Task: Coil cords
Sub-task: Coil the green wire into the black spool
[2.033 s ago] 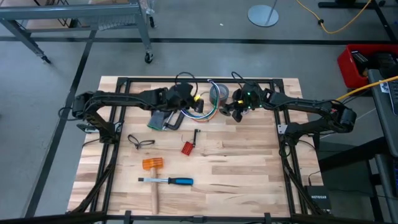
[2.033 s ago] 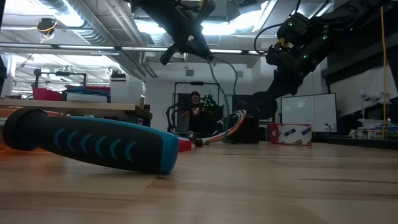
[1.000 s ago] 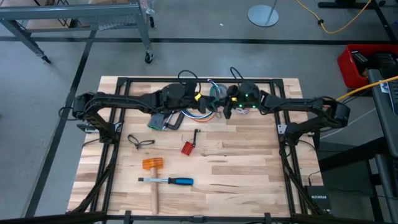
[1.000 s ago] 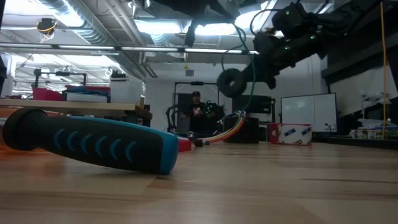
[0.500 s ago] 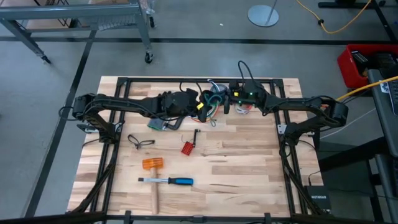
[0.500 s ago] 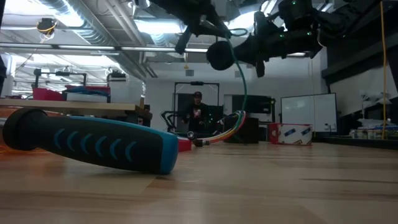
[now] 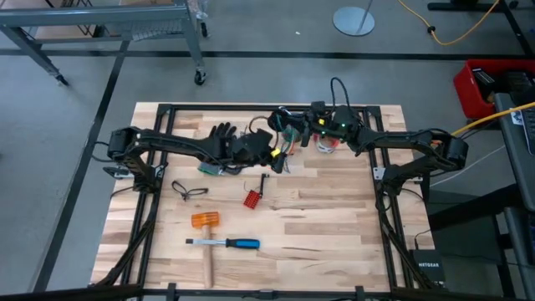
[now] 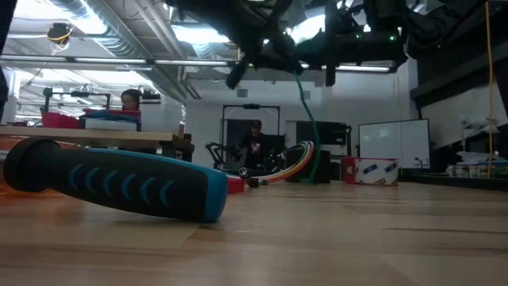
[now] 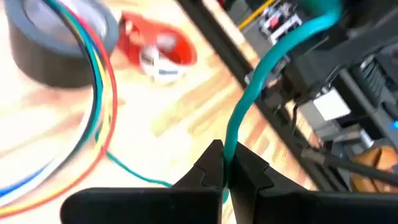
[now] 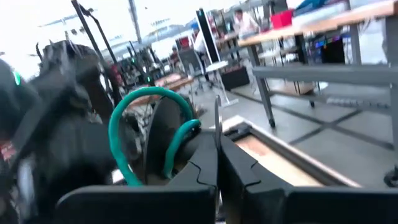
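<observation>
A green cord (image 9: 261,81) runs between my two grippers above the table's far middle; it also shows in the high view (image 7: 290,135) and hanging in the low view (image 8: 305,119). My left gripper (image 9: 224,165) is shut on it and shows in the high view (image 7: 278,159). My right gripper (image 10: 217,155), farther back in the high view (image 7: 291,117), is shut on a loop of it (image 10: 146,112). A bundle of blue, orange, white and green strands (image 9: 99,106) lies on the table beside the grey tape roll (image 9: 56,43). A thin black cord (image 7: 189,191) lies at the left. My left gripper pinches the green cord (image 9: 231,146) between its two fingertips. The cord rises from the fingers in a curve toward the right arm, clear of the table. My right gripper pinches the green cord (image 10: 189,132) between its shut fingers, beside a loop that stands up next to them, lifted clear of the table.
A red tape ring (image 9: 158,50) lies by the grey roll. A black glove (image 7: 221,134), a red clamp (image 7: 253,197), an orange-headed hammer (image 7: 205,222) and a blue-handled tool (image 7: 230,243) lie on the table. People show in the room beyond (image 8: 255,147).
My right gripper has gone toward the table's left and far edge, carrying the green cord up. My left gripper has gone toward the right and near edge. The green cord has been drawn round into a loop between them, while the coloured bundle has stayed on the table.
</observation>
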You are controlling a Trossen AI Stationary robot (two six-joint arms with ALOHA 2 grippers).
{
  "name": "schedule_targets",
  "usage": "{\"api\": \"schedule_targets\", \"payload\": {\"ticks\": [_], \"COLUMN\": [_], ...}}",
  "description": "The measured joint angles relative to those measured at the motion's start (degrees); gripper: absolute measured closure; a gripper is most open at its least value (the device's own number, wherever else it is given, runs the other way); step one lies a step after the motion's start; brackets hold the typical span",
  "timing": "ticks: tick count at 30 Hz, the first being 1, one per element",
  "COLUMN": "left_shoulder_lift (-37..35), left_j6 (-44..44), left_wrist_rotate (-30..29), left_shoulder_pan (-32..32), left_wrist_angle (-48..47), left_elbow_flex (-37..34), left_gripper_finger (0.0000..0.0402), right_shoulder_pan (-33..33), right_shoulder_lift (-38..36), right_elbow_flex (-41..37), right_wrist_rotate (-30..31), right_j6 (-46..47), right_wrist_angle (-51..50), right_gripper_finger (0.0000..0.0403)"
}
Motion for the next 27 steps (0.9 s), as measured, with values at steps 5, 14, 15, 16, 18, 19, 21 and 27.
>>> {"api": "schedule_targets", "payload": {"ticks": [5,14,15,16,18,19,21,27], "left_shoulder_lift": [2.64,2.99,2.99,3.16,3.56,3.66,4.26,5.17], "left_j6": [-1.44,-3.33,-4.17,-4.61,-4.85,-4.83,-4.63,-3.58], "left_wrist_rotate": [1.06,0.99,0.97,0.92,0.78,0.8,0.89,1.06], "left_shoulder_pan": [-0.64,-1.23,-1.21,-1.2,-1.16,-1.18,-1.23,-1.33], "left_wrist_angle": [0.07,-3.64,-4.48,-4.86,-4.07,-3.56,-1.1,3.48], "left_elbow_flex": [-0.02,-0.02,-0.02,-0.02,-0.02,-0.02,-0.02,-0.06], "left_gripper_finger": [0.0401,0.0401,0.0401,0.0401,0.0401,0.0401,0.0401,0.0401], "right_shoulder_pan": [0.0,0.0,0.0,0.0,0.0,0.0,0.0,0.0], "right_shoulder_lift": [0.0,0.0,0.0,0.0,0.0,0.0,0.0,0.44], "right_elbow_flex": [0.02,0.02,0.02,0.02,0.02,0.02,0.02,0.02], "right_wrist_rotate": [0.15,-1.7,-2.37,-2.85,-2.99,-2.99,-2.97,-2.73], "right_j6": [0.01,2.96,3.29,3.66,4.27,4.27,4.29,4.29], "right_wrist_angle": [2.66,8.77,9.67,10.52,11.79,11.92,11.98,11.58], "right_gripper_finger": [0.0402,0.0402,0.0402,0.0402,0.0402,0.0402,0.0402,0.0402]}}
